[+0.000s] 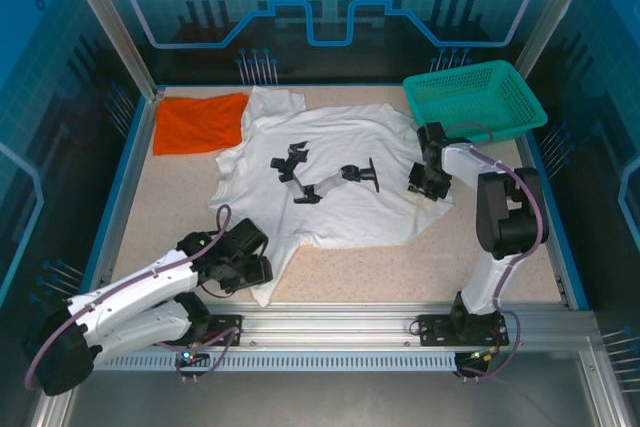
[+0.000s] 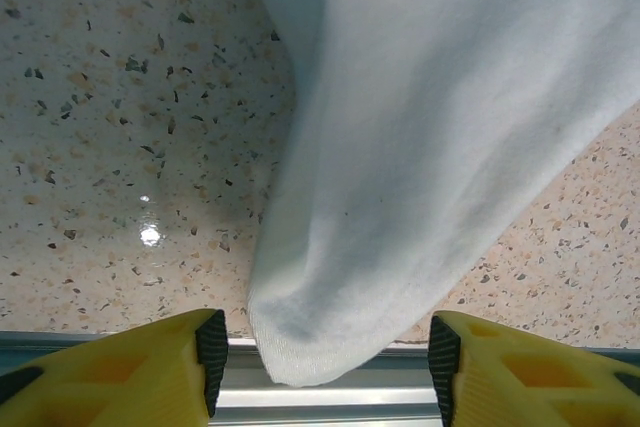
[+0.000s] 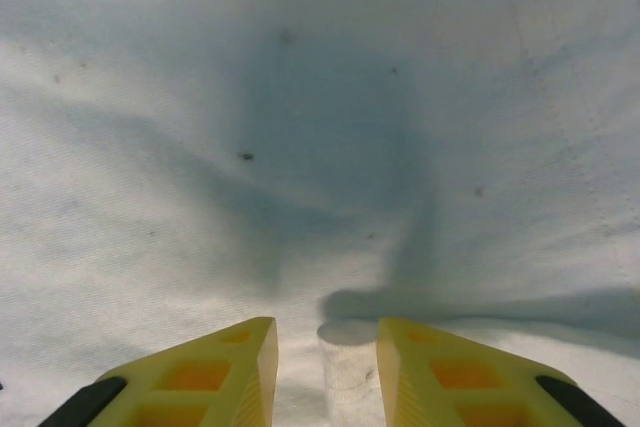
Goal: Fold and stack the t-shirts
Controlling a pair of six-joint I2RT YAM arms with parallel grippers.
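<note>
Presently at the grab stage of a first fold, by the look of it. Logged white t-shirt [image 1: 340, 137] spread flat, black print up, just left of and nearer than the teal basket [image 1: 475, 97]. Logged orange-red t-shirt [image 1: 200, 122] folded flat well left of the basket, beyond the white one and just beside it. Found right gripper [image 1: 425, 185] planted on white cloth just in front of the basket's near-left corner, jaws drawn narrow around a small raised tuck. Cannot tell whether clamped firm or only part-way in. Found left gripper [image 1: 248, 259] at the cloth end farthest from the basket, diagonally toward the near rail. Hem corner or sleeve end, not clear. Jaws apart there, fingers [image 2: 212, 357] straddling the tip without pinching it. Advice, as judgement only: push the left in deeper before closing, to catch the stitched edge rather than the bare tip. Confirm a real bite on the right before any lift. Raise both ends level and together, keeping the edge between them taut. Steer clear of the basket wall to avoid snagging cloth on the mesh. Lay down slowly and square the edges before letting go.
</note>
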